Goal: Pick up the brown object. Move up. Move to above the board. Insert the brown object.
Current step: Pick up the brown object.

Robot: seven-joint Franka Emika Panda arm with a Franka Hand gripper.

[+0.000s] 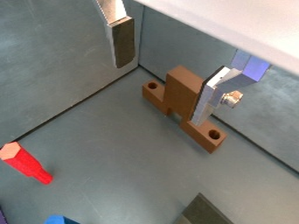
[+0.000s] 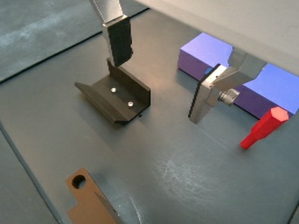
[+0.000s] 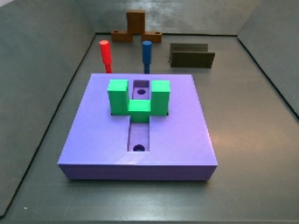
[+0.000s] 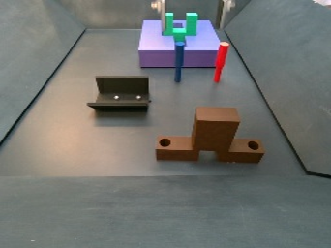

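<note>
The brown object (image 4: pixel 211 136) is an orange-brown piece lying on the grey floor: a low bar with round holes and a taller block on it. It also shows in a wrist view (image 1: pixel 181 103) and against the back wall in a side view (image 3: pixel 138 29). The lavender board (image 3: pixel 105 131) lies apart from it, also seen in the other side view (image 4: pixel 155 44). My gripper (image 1: pixel 162 94) is open and empty, hanging well above the floor between the brown object and the pegs. It also shows in a wrist view (image 2: pixel 160 89). Its fingers show at the top of one side view.
A green U-shaped block (image 3: pixel 138 98) sits on the board's groove. A red peg (image 3: pixel 105 54) and a blue peg (image 3: pixel 147 54) stand between the board and the brown object. The dark fixture (image 4: pixel 120 94) stands to one side, under the gripper in a wrist view (image 2: pixel 114 98).
</note>
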